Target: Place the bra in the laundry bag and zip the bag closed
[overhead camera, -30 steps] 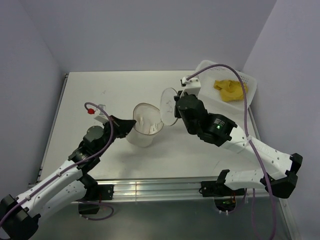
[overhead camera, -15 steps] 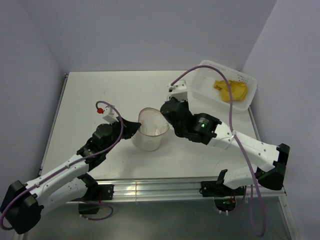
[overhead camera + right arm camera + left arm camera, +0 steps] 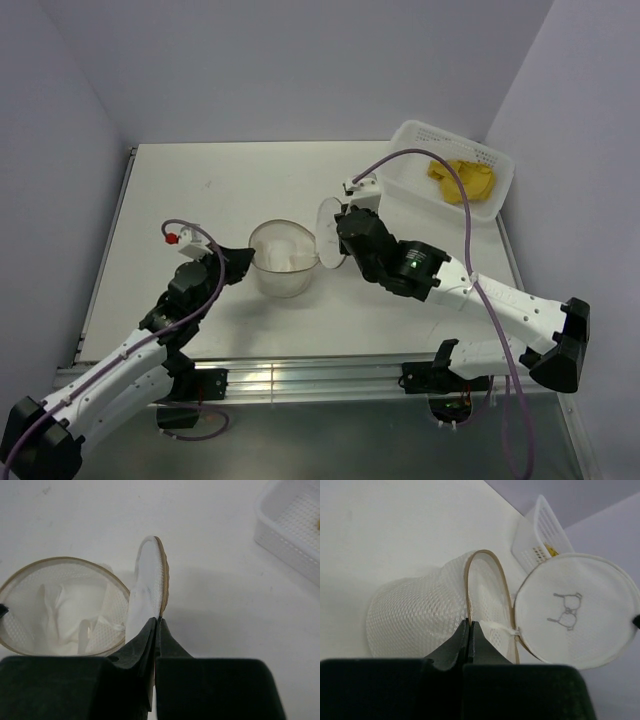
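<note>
Since the earlier frame, the right gripper (image 3: 338, 243) has moved down, beside the mouth of the laundry bag (image 3: 283, 265). The flap lid (image 3: 328, 230) now stands upright beside the opening. The right jaws are clamped on the flap's edge. The left gripper (image 3: 247, 262) pinches the tan rim on the opposite side. The laundry bag is a cream-white mesh drum, mouth open, on the table (image 3: 200, 190). A grey drawing of a bra is printed on the flap. The bra (image 3: 462, 180), mustard-yellow and crumpled, lies in the white basket (image 3: 412, 135), well apart.
</note>
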You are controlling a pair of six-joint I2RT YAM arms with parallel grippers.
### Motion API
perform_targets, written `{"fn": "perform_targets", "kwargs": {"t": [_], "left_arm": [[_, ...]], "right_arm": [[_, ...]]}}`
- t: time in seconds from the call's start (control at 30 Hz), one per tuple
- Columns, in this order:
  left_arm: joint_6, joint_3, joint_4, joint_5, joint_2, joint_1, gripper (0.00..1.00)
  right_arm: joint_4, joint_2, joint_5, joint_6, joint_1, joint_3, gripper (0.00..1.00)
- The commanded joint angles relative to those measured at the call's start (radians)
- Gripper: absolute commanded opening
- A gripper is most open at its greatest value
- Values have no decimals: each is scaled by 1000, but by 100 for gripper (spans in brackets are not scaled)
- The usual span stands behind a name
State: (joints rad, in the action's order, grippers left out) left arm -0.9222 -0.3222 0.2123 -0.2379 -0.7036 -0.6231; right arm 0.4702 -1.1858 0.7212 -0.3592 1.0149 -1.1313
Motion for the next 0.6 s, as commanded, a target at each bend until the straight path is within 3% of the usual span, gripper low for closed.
{"fn": "perform_targets", "kwargs": {"t": [0.0,0.2,0.27,0.33,0.43,0.5,0.53,0.57], "left_arm": [[-9,26,-43,-32,50,69,0],[-4,6,-96,-1,95,218,0],[-15,5,-102,18,92,229,6],[-24,8,-105,35,102,234,17],[-30,6,-123,52,137,234,47],[-29,-12,-142,61,156,234,65],[-24,-24,-168,68,171,234,79],[-18,-37,-181,78,179,234,84]], "right_arm": [[-177,35,-97,-27,-21,24,0],[-315,58,-212,-106,-93,112,0],[-349,49,-259,-147,-117,136,0],[-384,38,-291,-171,-165,185,0],[-451,17,-402,-233,-234,241,0],[-458,9,-433,-245,-252,261,11],[-455,6,-434,-247,-269,260,20],[-453,8,-439,-242,-279,258,41]]}}
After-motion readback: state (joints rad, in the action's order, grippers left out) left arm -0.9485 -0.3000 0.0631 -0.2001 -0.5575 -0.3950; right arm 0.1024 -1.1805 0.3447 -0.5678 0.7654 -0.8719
